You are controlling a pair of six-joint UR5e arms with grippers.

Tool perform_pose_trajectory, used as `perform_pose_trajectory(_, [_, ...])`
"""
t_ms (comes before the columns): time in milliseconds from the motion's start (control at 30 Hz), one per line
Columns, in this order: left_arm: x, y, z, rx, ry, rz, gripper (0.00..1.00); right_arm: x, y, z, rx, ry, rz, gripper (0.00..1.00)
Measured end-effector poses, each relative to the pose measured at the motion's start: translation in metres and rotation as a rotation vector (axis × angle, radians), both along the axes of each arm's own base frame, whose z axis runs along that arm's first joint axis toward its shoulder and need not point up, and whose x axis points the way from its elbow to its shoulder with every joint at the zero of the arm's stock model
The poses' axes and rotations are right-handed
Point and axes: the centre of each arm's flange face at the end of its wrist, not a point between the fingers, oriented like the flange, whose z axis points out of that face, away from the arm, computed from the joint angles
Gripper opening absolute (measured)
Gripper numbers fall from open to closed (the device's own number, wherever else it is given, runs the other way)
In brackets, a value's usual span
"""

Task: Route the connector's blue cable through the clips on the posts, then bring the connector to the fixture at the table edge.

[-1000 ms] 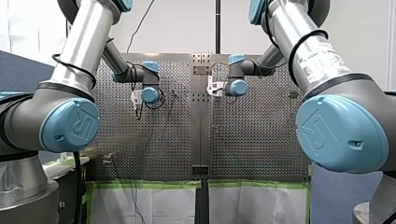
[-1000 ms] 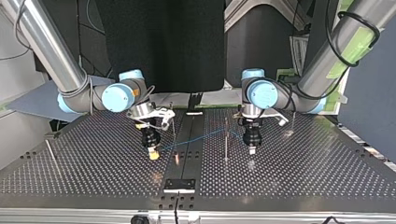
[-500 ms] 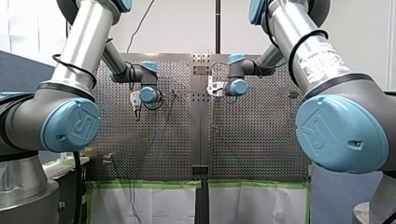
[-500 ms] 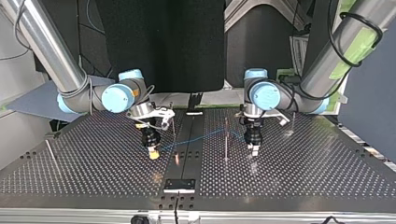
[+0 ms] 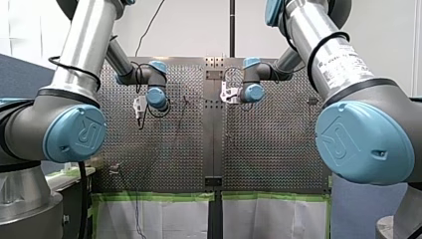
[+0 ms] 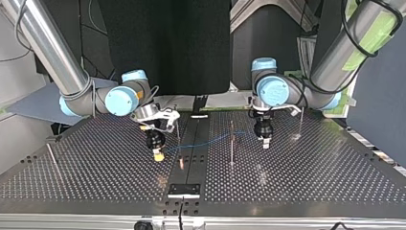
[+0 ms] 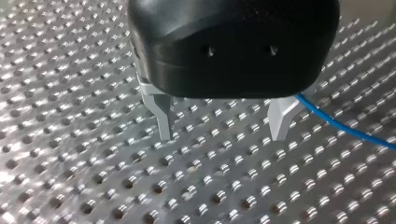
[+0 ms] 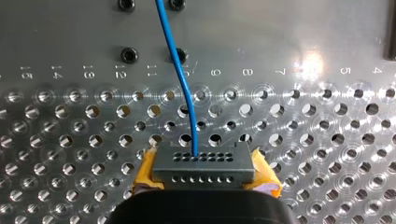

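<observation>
The right gripper [image 6: 157,155] is clenched on the connector [image 8: 204,164], held crosswise between its yellow pads [image 8: 145,170] just above the perforated table [image 6: 95,177], left of the centre strip [image 6: 194,143] in the top view. The blue cable [image 8: 181,81] leaves the connector's face and runs rightward in the top view across that strip, past a thin upright post [image 6: 231,146] toward the left gripper [image 7: 224,126]; whether a clip holds it cannot be determined. The left gripper is released, its metal fingers [image 7: 163,116] spread above the table, with the cable passing just outside one of them.
</observation>
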Motion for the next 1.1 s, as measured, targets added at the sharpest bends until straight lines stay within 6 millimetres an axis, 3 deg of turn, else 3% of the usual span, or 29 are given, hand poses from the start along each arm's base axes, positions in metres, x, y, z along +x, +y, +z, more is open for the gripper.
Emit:
perform_pose_trajectory(167, [-0.017,-0.007,-0.006,-0.003,0.029,-0.047,1.00,0.000,0.002,-0.001,0.008,0.005,0.000,0.00])
perform_pose_trajectory(567, [-0.054,-0.020,0.011,-0.107,-0.044,-0.165,1.00,0.002,0.005,-0.002,0.018,0.011,0.005,0.00])
perform_pose_trajectory(1100, [-0.130,-0.028,0.011,-0.092,0.058,-0.250,1.00,0.003,0.008,-0.003,0.031,0.019,0.008,0.00])
